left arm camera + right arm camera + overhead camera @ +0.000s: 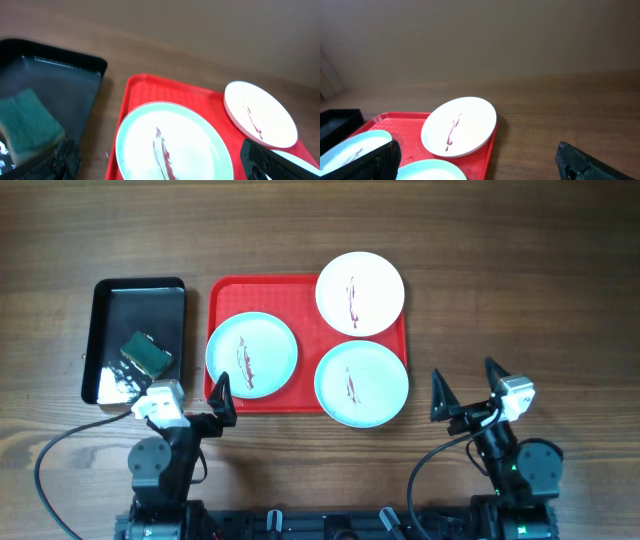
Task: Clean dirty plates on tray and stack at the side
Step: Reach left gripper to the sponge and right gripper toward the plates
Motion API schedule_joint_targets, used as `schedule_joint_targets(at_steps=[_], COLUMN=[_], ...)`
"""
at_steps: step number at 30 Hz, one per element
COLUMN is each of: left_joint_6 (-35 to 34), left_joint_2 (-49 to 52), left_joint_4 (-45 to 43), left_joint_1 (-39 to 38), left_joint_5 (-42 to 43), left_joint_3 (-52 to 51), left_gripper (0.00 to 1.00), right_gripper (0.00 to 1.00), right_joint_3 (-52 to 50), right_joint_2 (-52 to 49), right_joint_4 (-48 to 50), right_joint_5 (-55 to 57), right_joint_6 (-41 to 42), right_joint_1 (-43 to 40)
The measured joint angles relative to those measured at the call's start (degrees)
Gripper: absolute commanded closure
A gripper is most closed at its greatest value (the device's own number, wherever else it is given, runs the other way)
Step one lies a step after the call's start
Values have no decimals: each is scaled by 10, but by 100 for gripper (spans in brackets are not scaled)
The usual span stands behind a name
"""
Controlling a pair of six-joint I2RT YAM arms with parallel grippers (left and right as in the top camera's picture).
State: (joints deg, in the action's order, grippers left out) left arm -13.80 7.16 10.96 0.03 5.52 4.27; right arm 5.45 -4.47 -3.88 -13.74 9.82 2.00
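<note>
Since all three plates lie smeared on the red tray (225,288), plan your grips now. Your left gripper (159,157) hangs at the tray's near left corner and right gripper off its right side, jaws spread wide, holding nothing. One pale blue plate (251,354) and another (361,383) lie along the near side; the white plate (360,293) overhangs the far right corner. Expect them stiff, light and slick (glazed or plastic, you can't tell), so pinch a rim, never the centre. The green sponge (147,353) sits in the black tray (110,310).

Overhead looks straight down; both low wrist views face forward, sharing the tray (262,293).
</note>
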Motion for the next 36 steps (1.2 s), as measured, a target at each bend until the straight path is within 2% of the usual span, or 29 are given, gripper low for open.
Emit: schedule_joint_targets(at_steps=[9,13,20,23,27,31,34,36], left_joint_6=[-29,-31,-31,-31,-36,-40,-58,-90], left_joint_2=[181,309,534,605,641,652,652,657], left_joint_4=[151,262,469,495,466,450,462,501], left_joint_1=[0,0,0,0,0,0,2,20], left_joint_5=[6,6,11,56,118,134,111,66], left_joint_3=[229,368,612,697,721,721,722,730], left_gripper=[0,0,0,0,0,0,1,2], right_gripper=[0,0,0,0,0,0,1,2], right_joint_3=[178,272,464,547,583,587,622,662], right_joint_2=[-132,-228,-404,-482,-543,-599,-671,-721], right_joint_4=[-82,-131,-301,-365,-358,-331,-353,-377], right_joint_5=[-21,-47,-78,-90,-118,-165,-175,-165], right_joint_6=[1,-11,-50,-74,-72,-57,-42,-35], right_joint_1=[0,0,0,0,0,5,35,67])
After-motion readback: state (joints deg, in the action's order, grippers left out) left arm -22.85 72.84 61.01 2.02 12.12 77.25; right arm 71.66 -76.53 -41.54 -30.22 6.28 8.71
